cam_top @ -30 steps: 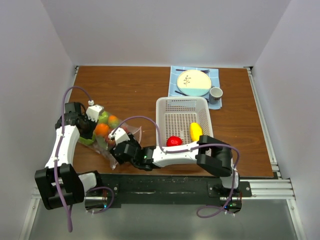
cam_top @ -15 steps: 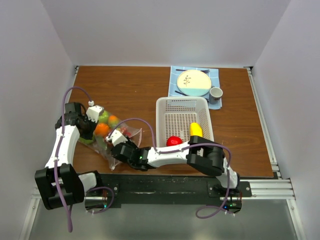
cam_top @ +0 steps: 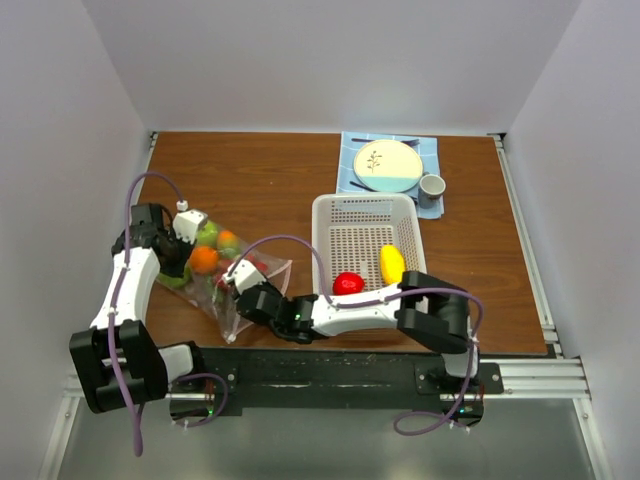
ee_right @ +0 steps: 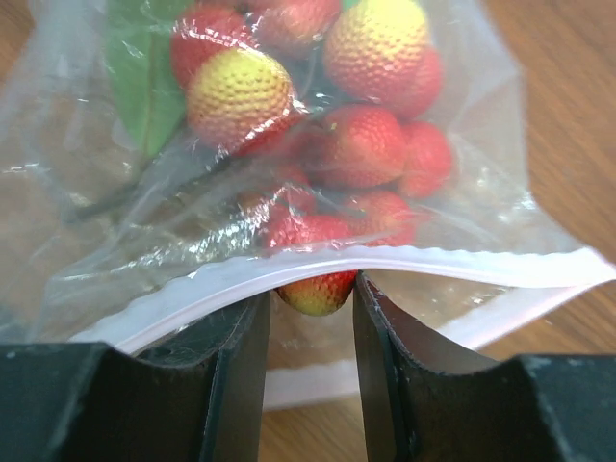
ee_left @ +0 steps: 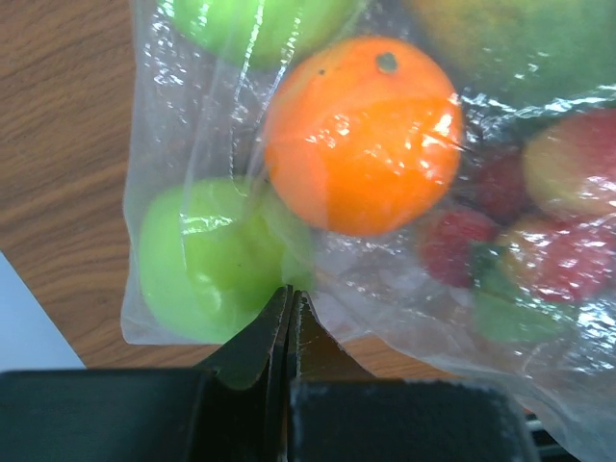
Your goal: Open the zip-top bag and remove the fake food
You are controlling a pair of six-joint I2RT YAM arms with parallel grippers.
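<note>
The zip-top bag [cam_top: 222, 300] lies on the tabletop [cam_top: 270, 180] at the lower left of the top view, and most of the fake food [cam_top: 204, 259] is inside it. The left hand [ee_left: 289, 300] is closed tight, its two tips pressed together on a fold of the film at the bag's edge, just below a green fruit [ee_left: 207, 260] and an orange [ee_left: 361, 135]. At the bag's other end, the right hand [ee_right: 313, 284] stands narrow at the mouth. The white zip strip [ee_right: 423, 258] crosses just above its tips, and one strawberry [ee_right: 310, 296] sits in the gap between them. It looks almost pinched, but I cannot tell whether the tips actually press on it. More strawberries [ee_right: 371, 144] crowd behind the strip. In the centre of the top view, a white basket [cam_top: 320, 215] holds a red fruit [cam_top: 348, 283] and a lemon [cam_top: 391, 263]. Above it are a plate [cam_top: 388, 165] and a cup [cam_top: 431, 186].
</note>
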